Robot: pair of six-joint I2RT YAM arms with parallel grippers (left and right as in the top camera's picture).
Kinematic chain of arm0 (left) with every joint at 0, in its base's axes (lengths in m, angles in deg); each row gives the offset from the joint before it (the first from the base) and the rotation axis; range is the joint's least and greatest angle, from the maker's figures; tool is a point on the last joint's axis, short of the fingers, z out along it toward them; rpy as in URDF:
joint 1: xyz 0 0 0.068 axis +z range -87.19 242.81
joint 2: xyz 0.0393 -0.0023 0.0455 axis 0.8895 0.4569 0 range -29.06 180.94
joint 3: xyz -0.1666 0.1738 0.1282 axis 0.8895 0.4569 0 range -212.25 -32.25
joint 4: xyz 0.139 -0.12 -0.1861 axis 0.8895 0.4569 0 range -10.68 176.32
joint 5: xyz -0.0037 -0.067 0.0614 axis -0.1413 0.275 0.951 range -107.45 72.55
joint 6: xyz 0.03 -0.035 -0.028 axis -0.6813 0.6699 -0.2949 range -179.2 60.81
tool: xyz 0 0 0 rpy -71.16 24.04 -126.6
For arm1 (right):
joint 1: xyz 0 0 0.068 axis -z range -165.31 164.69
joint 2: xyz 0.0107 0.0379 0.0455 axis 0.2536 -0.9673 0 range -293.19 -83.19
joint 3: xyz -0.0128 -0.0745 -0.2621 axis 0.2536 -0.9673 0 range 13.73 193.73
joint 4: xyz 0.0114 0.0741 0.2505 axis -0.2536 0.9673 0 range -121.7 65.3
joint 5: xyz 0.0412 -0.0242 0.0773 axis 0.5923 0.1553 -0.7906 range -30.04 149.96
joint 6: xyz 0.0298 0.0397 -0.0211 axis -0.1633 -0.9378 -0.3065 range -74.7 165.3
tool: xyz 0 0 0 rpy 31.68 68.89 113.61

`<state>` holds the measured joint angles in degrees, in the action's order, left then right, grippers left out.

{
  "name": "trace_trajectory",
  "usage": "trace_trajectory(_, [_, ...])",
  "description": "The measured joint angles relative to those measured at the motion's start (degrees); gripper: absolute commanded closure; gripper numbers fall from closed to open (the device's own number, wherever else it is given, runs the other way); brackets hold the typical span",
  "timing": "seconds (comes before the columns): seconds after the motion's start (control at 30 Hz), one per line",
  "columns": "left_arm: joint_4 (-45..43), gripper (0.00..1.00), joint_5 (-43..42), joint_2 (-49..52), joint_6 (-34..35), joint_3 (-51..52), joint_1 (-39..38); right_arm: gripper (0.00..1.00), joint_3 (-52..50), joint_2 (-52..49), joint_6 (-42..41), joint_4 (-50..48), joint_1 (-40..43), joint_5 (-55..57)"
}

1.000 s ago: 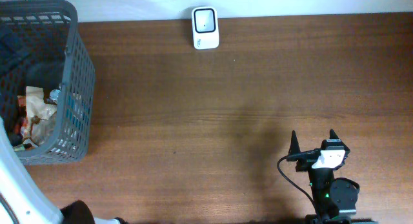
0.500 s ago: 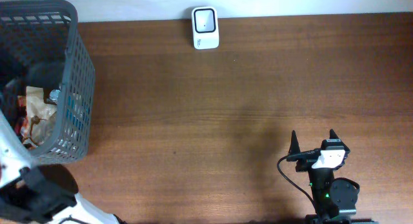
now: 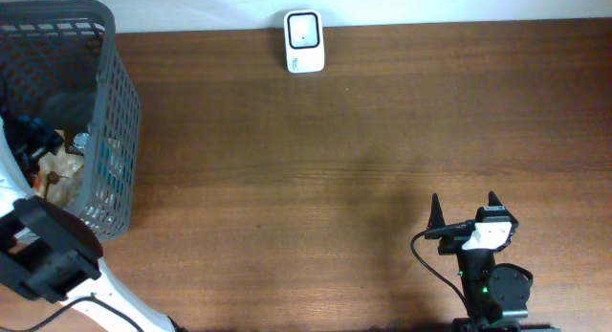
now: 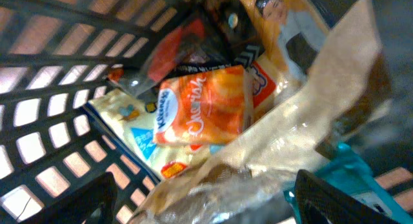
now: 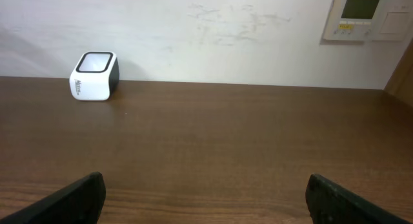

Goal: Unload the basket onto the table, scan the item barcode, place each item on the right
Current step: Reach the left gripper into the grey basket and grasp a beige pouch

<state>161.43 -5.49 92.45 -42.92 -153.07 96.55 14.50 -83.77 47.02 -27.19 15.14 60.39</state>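
The white barcode scanner (image 3: 304, 41) stands at the table's far edge, and it also shows in the right wrist view (image 5: 94, 76). The items are mixed packets heaped in the grey basket (image 3: 115, 112). My left gripper (image 3: 33, 145) reaches down into that basket. In the left wrist view it (image 4: 206, 204) is open, its fingers astride a crinkly tan bag (image 4: 303, 140); I cannot tell whether they touch it. An orange packet (image 4: 203, 104) lies just beyond the bag. My right gripper (image 3: 465, 206) rests open over bare wood, nothing between its fingers (image 5: 206, 198).
The basket's mesh wall (image 4: 39, 121) stands close to my left finger. A teal packet (image 4: 352, 175) lies by the right finger. A white wall runs behind the table, with a control panel (image 5: 364, 14) on it.
My left arm has swung up from the bottom-left corner, and its gripper has gone down into the basket. The right arm has not moved.
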Motion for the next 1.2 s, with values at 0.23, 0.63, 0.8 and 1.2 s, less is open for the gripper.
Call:
trace_trajectory(0.23, [-7.39, 0.07, -0.79, 0.44, -3.06, 8.90, 0.00, 0.02, 0.00, 0.00, 0.00, 0.00, 0.00, -0.02])
trace_trajectory(0.63, [-12.83, 1.00, -5.77, 0.44, -7.39, 17.88, 0.11, 0.02, 0.00, 0.00, 0.00, 0.00, 0.00, -0.02])
trace_trajectory(0.8, [-9.49, 1.00, -7.41, 0.46, -7.50, 14.53, 0.09, 0.02, 0.00, 0.00, 0.02, 0.00, 0.00, -0.02])
trace_trajectory(1.2, [4.13, 1.00, -14.84, 0.57, -7.26, -20.00, 0.09, 0.02, 0.00, 0.00, 0.00, 0.00, 0.00, 0.00])
